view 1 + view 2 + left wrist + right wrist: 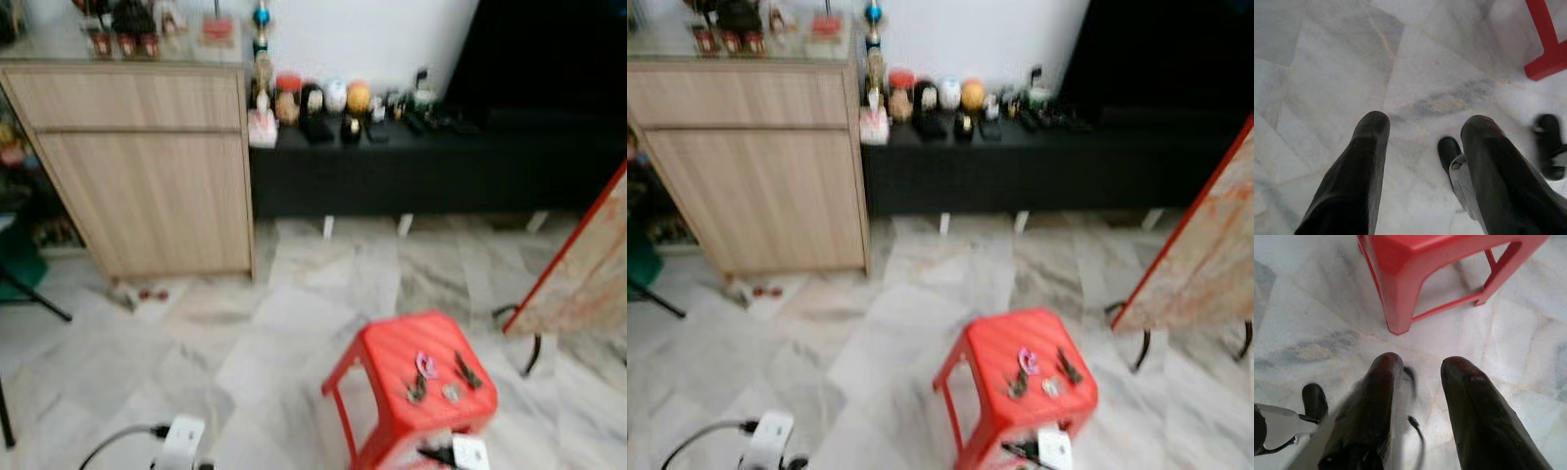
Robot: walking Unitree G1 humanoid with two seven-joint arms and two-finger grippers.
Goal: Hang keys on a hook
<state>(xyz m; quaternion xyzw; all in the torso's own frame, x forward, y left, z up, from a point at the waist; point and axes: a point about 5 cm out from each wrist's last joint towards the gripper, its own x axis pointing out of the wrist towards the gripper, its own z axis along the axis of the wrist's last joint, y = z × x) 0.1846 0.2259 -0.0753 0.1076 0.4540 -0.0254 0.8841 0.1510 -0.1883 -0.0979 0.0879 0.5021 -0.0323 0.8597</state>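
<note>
A red plastic stool (387, 357) stands on the marble floor in front of me, slightly to the right. Several bunches of keys (439, 377) lie on its seat, one with a pink tag (426, 364). Both arms hang low. In the left wrist view my left gripper (1422, 125) is open over bare floor, with a stool leg (1547, 44) off to its side. The right wrist view has my right gripper (1422, 362) open and empty just beside the stool's leg (1396, 298). The head views are blurred.
A light wooden cabinet (147, 166) stands at the back left. Beside it runs a low black bench (431, 171) with small ornaments (323, 103) on top. A red-edged board (588, 264) leans at the right. A black chair leg (34, 299) shows at the left.
</note>
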